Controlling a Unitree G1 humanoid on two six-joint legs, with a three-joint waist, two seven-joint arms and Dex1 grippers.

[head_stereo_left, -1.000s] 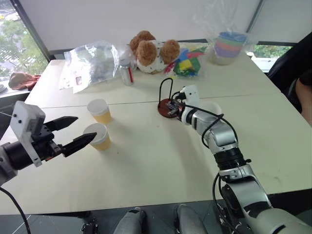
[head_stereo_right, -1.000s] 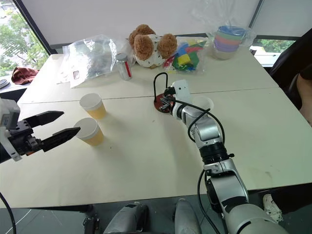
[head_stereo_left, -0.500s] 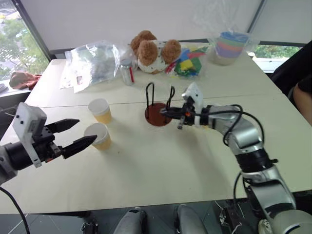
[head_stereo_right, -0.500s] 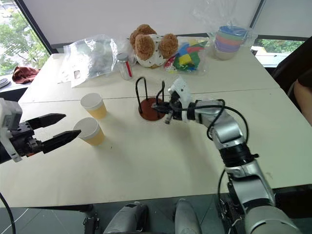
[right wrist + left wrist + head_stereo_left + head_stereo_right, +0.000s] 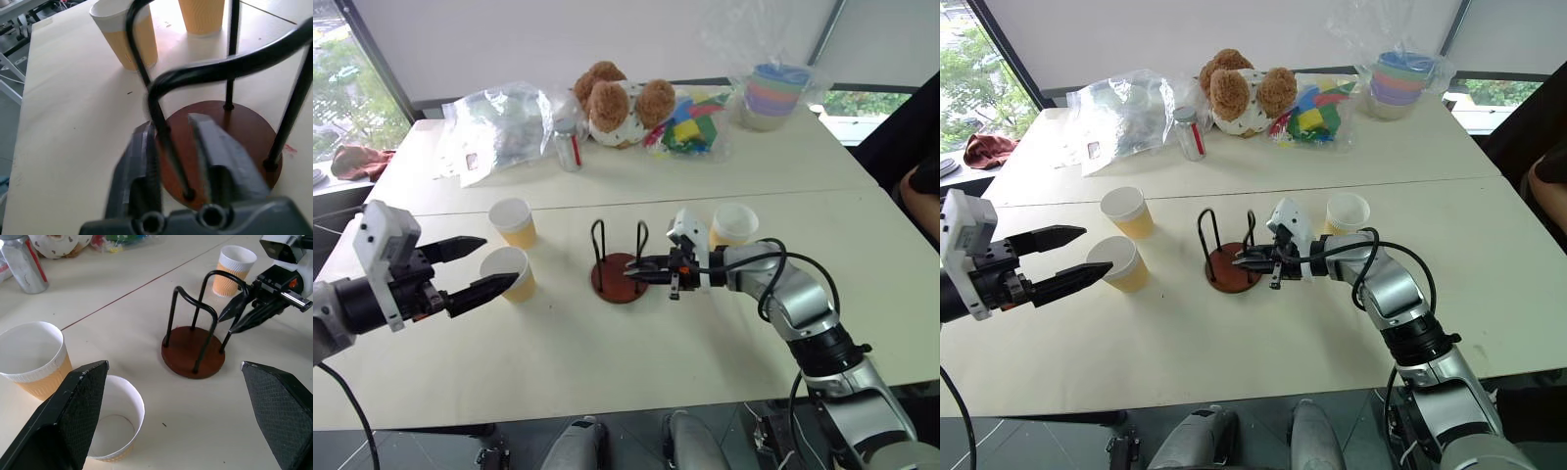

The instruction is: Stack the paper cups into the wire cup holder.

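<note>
The wire cup holder (image 5: pixel 618 264) is seen upright on the table (image 5: pixel 636 362), near the middle, just on the near side of the seam between the two tabletops. Its reddish-brown disc base lies flat and its black wire loops rise from it. No cup is inside it.

The right gripper (image 5: pixel 636 273) is reached in level from the right side. Its two black fingers are parted a little, one on each side of a wire upright at the holder's right edge. In the right wrist view a gap is visible between that wire and each finger (image 5: pixel 217 147), so no firm clamp on the wire is shown.

Three paper cups stand upright and open end up. Two are placed toward the left edge of the table: the nearer cup (image 5: pixel 507 272) and the farther cup (image 5: pixel 513 221), close beside each other. The third cup (image 5: pixel 734 224) stands right of the holder, behind the right forearm.

The left gripper (image 5: pixel 478 266) is held above the table at the left edge, with its fingers spread wide and nothing between them. The nearer cup is seen just below its fingertips, not touched.

Along the far edge are noted a clear plastic bag (image 5: pixel 499 122), a small can (image 5: pixel 569 147), a plush bear (image 5: pixel 617 103), coloured blocks (image 5: pixel 690 122) and bagged pastel bowls (image 5: pixel 773 93).
</note>
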